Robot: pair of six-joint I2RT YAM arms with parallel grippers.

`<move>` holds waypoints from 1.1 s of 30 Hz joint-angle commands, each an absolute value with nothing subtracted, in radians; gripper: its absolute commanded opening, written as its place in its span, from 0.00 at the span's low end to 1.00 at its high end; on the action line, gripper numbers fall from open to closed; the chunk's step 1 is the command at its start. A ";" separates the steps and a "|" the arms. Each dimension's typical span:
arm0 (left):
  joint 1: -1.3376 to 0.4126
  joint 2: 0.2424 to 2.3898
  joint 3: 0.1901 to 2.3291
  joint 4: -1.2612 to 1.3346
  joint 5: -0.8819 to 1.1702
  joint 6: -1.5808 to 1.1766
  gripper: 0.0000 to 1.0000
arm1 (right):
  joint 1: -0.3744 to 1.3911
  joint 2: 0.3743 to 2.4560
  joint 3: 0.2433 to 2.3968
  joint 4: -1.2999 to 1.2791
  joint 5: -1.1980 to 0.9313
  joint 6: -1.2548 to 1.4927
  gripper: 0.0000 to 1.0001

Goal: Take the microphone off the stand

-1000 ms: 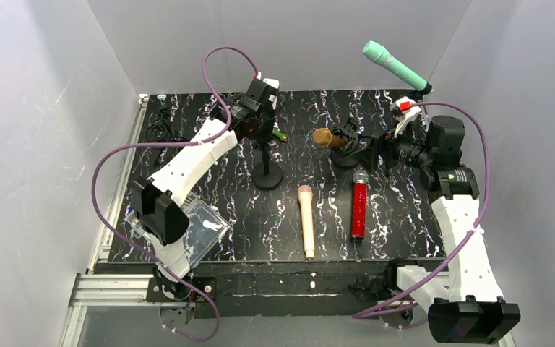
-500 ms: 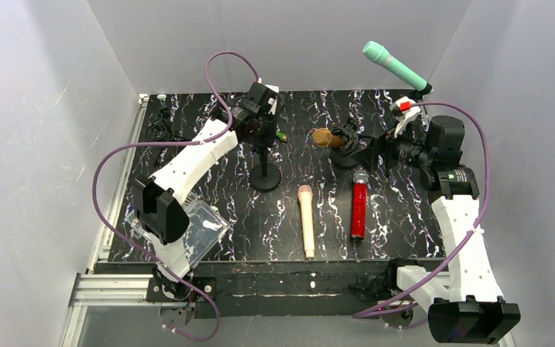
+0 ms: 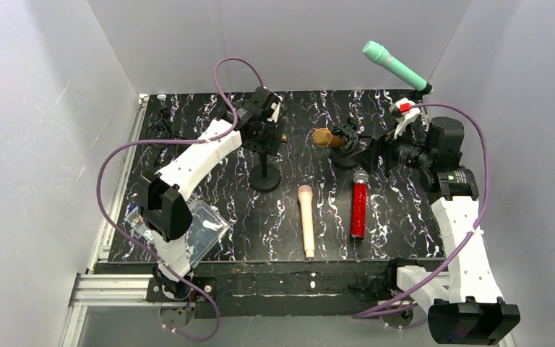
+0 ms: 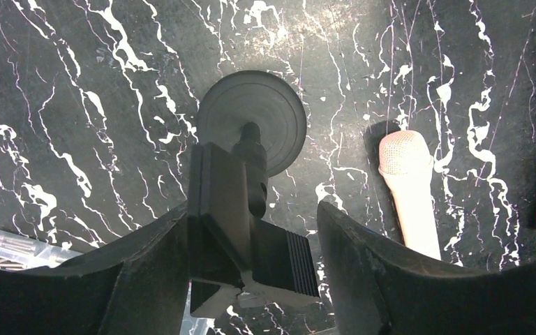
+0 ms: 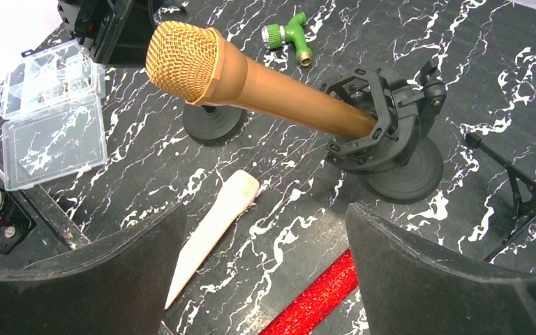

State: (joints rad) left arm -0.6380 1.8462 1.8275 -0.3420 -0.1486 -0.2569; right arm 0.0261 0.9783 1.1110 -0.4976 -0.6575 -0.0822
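Microphones (image 5: 265, 84) number four, two on stands (image 5: 398, 167), two lying flat; left tool (image 4: 251, 209), right tool (image 5: 264, 209) both gape.

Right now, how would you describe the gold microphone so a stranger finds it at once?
On the black marbled table, find the black clip stand right of centre, near the far edge. The gold microphone sits in its clip, mesh head pointing left. The pink microphone and red microphone lie flat on the table; this one is gold and mounted.
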 commanded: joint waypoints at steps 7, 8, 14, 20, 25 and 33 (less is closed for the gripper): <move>-0.640 1.902 1.857 -0.409 -0.154 -0.220 0.42 | 0.024 0.951 1.092 -0.476 -0.655 -0.092 0.93; -0.638 1.906 1.858 -0.409 -0.158 -0.220 0.37 | 0.024 0.951 1.092 -0.474 -0.655 -0.092 0.93; -0.618 1.904 1.887 -0.410 -0.173 -0.214 0.08 | 0.024 0.951 1.086 -0.474 -0.655 -0.094 0.93; -0.585 1.890 1.939 -0.395 -0.217 -0.161 0.00 | 0.024 0.956 1.085 -0.471 -0.658 -0.093 0.93; -0.541 1.882 1.974 -0.381 -0.245 -0.140 0.00 | 0.024 0.957 1.086 -0.472 -0.660 -0.093 0.93; -0.453 1.888 1.994 -0.305 -0.277 -0.104 0.00 | 0.024 0.958 1.086 -0.471 -0.660 -0.092 0.93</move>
